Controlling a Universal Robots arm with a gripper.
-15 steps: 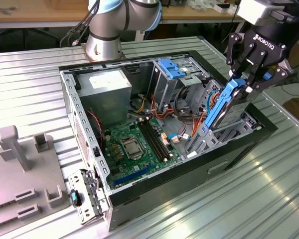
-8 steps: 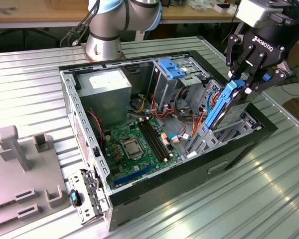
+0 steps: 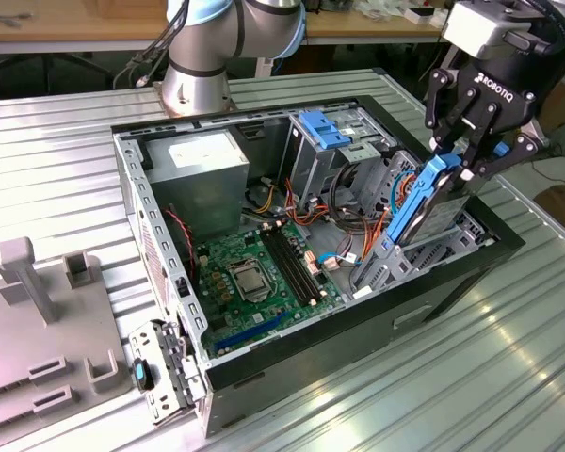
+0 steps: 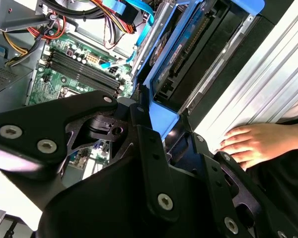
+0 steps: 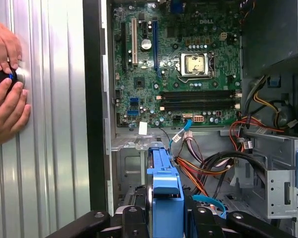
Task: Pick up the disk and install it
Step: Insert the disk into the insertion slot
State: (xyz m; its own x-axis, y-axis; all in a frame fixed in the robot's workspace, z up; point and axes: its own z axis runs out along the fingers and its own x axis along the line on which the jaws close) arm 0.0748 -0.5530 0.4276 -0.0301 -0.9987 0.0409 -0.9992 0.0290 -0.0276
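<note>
Here, disk point(image 3: 429, 200) in end effector point(image 3: 458, 160), hands point(image 5: 6, 111) in first wrist view.

Silver-grey arm point(image 3: 196, 80) on a round metal base, pale blue joint caps point(image 3: 200, 24). Black gripper point(image 3: 469, 155): linked fingers point(image 3: 449, 104), white lettering, silver screws point(image 4: 164, 201). Pale grey wrist block point(image 3: 485, 28) above.
</note>
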